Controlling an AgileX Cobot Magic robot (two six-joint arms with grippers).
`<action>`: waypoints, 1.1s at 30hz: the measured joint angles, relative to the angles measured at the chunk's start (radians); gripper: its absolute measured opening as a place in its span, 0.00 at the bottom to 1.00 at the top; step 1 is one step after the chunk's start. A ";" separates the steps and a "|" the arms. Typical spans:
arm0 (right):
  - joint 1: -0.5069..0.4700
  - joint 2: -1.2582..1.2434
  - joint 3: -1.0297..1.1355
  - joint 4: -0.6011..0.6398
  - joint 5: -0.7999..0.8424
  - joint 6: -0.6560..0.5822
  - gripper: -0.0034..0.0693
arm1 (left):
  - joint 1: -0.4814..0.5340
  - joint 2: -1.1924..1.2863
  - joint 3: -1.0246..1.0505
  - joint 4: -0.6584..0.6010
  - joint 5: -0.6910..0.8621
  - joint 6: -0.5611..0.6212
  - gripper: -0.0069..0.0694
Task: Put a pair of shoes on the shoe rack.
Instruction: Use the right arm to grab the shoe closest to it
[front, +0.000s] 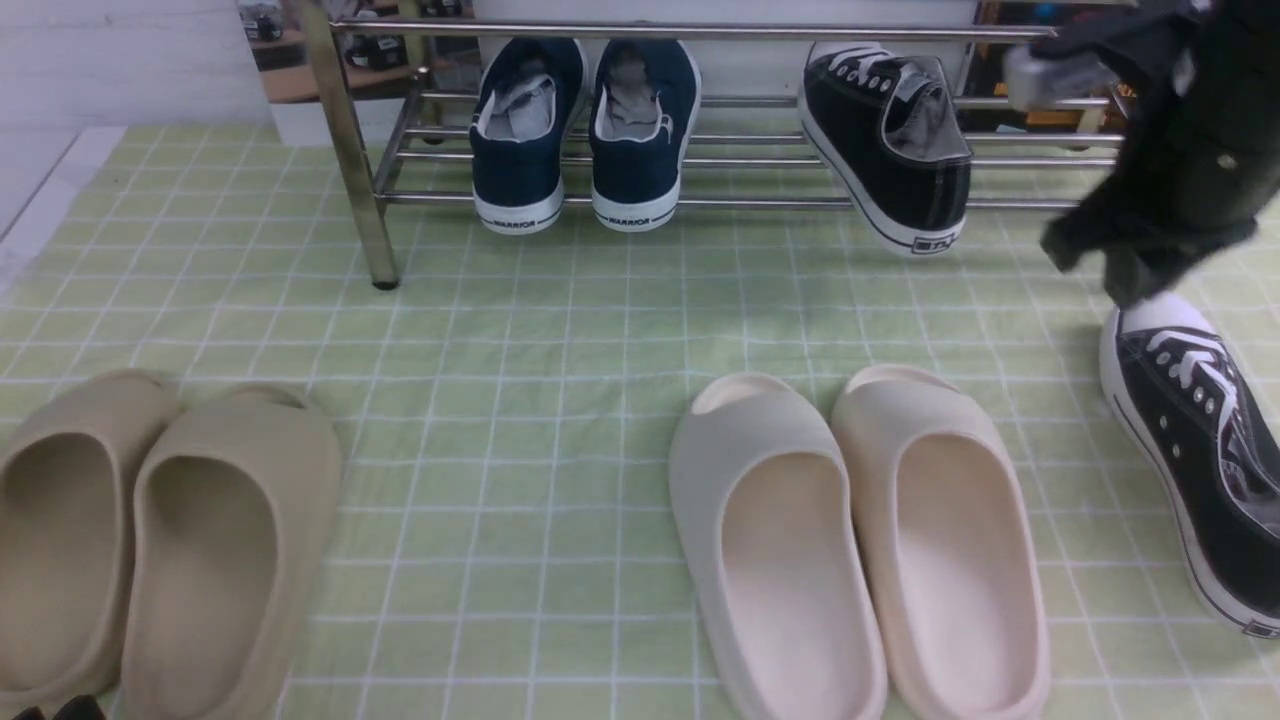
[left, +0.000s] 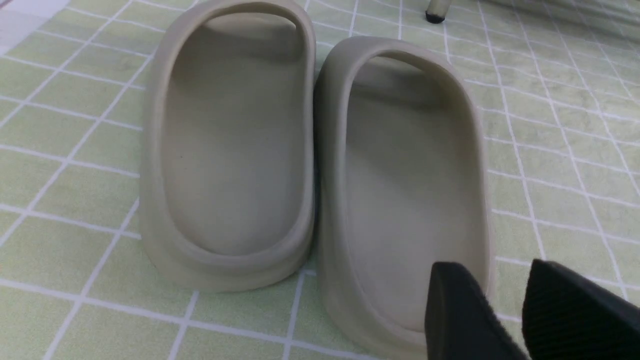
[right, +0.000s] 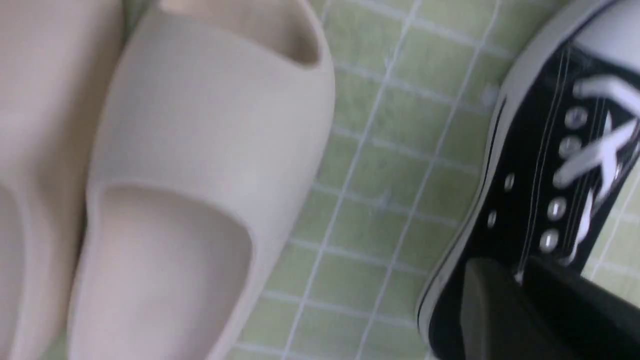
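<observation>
One black sneaker (front: 850, 140) sits on your rack (front: 750, 33) at one o'clock, its mate (front: 1180, 425) off it at three. Your left gripper (left: 494, 265) is open, empty; you can't tell your blurred right gripper's (right: 506, 267) state, and misalignment could snag laces.

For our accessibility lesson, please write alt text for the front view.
One black sneaker sits on a steel rack beside two navy shoes; its mate lies on the floor, below the robot's right gripper. Two pairs of slides stand nearer.
</observation>
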 joint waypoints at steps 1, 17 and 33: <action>-0.002 -0.046 0.082 -0.007 -0.012 0.025 0.22 | 0.000 0.000 0.000 0.000 0.000 0.000 0.38; -0.104 -0.141 0.537 -0.133 -0.371 0.269 0.56 | 0.000 0.000 0.000 0.000 0.000 0.000 0.38; -0.119 0.007 0.528 -0.126 -0.447 0.207 0.10 | 0.000 0.000 0.000 0.000 0.000 0.000 0.39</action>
